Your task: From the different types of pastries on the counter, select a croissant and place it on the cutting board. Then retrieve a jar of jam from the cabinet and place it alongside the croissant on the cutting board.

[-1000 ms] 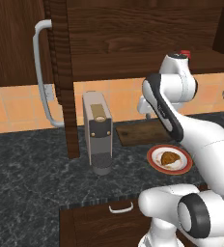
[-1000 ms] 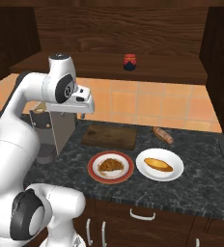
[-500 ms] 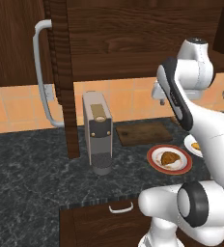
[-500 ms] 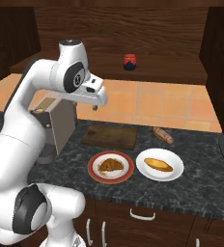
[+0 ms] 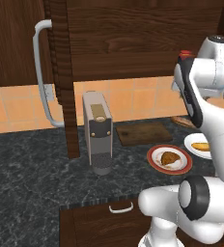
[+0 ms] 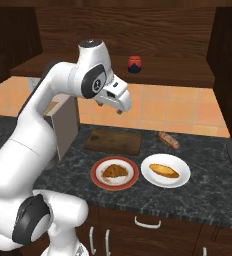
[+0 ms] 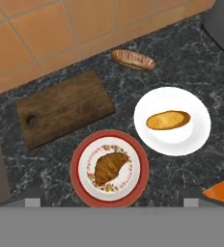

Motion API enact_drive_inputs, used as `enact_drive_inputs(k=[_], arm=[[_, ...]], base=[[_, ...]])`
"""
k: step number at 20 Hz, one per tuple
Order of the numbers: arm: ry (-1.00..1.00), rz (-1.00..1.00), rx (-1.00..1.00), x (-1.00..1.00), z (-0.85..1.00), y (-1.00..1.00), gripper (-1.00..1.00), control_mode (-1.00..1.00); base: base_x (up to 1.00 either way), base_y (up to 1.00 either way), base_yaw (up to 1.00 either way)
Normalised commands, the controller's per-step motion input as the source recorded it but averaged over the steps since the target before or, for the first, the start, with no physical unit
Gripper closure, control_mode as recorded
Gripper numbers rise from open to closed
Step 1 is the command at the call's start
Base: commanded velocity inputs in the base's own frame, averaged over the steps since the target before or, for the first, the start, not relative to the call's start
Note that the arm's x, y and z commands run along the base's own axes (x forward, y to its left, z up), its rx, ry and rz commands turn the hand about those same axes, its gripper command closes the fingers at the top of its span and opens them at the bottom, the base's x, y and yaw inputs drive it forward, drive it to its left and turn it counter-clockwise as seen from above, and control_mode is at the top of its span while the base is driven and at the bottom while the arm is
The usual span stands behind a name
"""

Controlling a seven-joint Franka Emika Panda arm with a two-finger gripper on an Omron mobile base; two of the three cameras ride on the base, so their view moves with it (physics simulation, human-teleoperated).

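Croissant (image 7: 110,167) on red-rimmed plate (image 7: 77,169), beside cutting board (image 7: 63,108); gripper (image 6: 119,104) spread wide, holding nothing.

A home kitchen, plainly — dark speckled counter (image 6: 203,195) running along a wall of orange tiles (image 6: 163,107), with dark wood cabinet (image 5: 133,34) fronts hung above and a drawer front (image 5: 114,219) with a small white handle below. Two plates of pastries (image 7: 133,144) and a wooden cutting board (image 7: 63,108) sit on the worktop beside a grey countertop appliance (image 5: 98,132) — all of it rendered, not filmed.
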Motion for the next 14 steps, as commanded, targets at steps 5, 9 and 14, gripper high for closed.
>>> enact_drive_inputs(k=[5, 9, 14], arm=[[-0.22, -0.19, 0.00, 0.18, 0.09, -0.49, -1.00, -1.00], [-0.21, -0.06, 0.00, 0.42, 0.20, -0.25, -1.00, -1.00], [-0.16, 0.08, 0.00, 0.58, 0.23, -0.42, -1.00, -1.00]], base=[[0.00, 0.00, 0.00], [0.00, 0.00, 0.00], [0.00, 0.00, 0.00]])
